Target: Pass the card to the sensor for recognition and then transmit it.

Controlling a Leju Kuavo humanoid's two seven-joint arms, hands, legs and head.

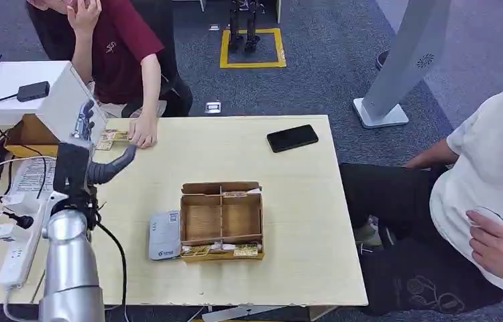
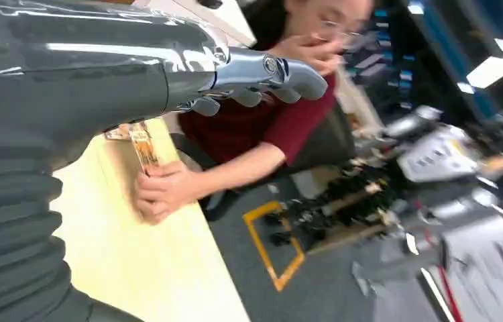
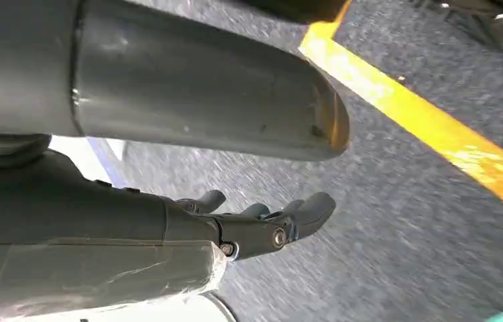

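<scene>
We found the left robot hand (image 1: 91, 144) raised over the worktop (image 1: 289, 201) at about ten o'clock, near the white sensor box (image 1: 31, 94). Its fingers were apart and nothing lay in them; the left wrist view confirmed an empty left robot hand (image 2: 255, 77). The card (image 1: 113, 136) lay flat on the worktop at ten o'clock, with a seated person's hand (image 1: 143, 131) resting on it; the left wrist view showed the same card (image 2: 143, 144) under that person's hand (image 2: 161, 191).

The right robot hand (image 3: 262, 221) hung beside the body above the floor, fingers loosely curled and holding nothing.

In our judgement the handover step stood at or near completion, the card lying with the person rather than the robot. The next move would call for withdrawing the left arm clear of the person, then reaching to the wooden card tray (image 1: 222, 218) at worktop centre, where further cards sat along its six o'clock edge.

No writing was legible. A small white device (image 1: 163, 235) touching the tray carried a printed code and a blue mark, too small to read. A black phone (image 1: 292, 138) lay at one o'clock.
</scene>
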